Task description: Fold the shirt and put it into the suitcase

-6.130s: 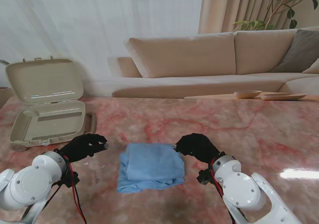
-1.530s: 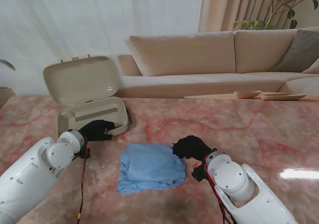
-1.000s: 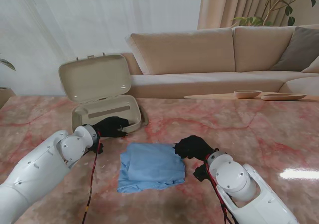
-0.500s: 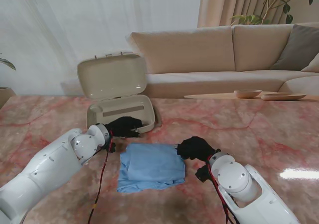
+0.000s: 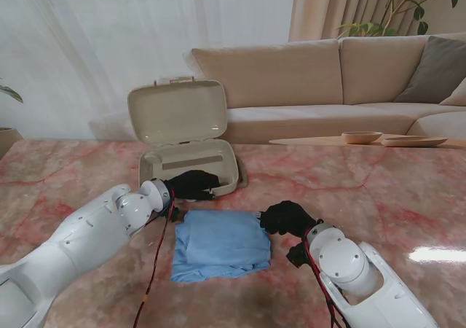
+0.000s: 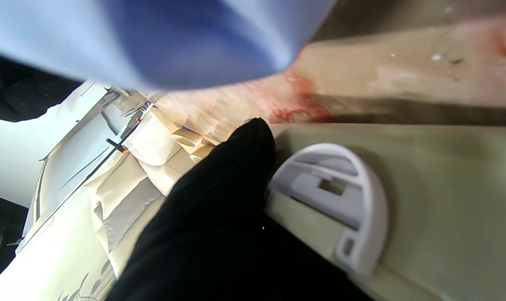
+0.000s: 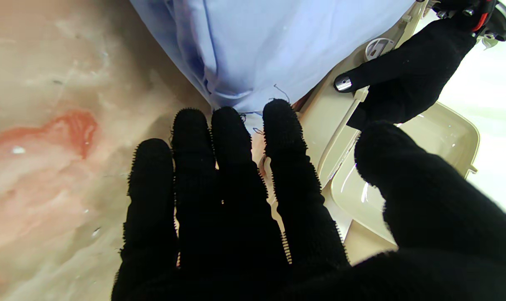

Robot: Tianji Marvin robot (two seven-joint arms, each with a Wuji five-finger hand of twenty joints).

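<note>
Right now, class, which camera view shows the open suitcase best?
The stand view: the whole suitcase shows, lid raised, with the left hand at its near edge. The left wrist view shows only its latch close up; the right wrist view shows one corner.

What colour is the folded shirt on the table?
Light blue shirt, plain, no pattern; clearest in the stand view.
</note>
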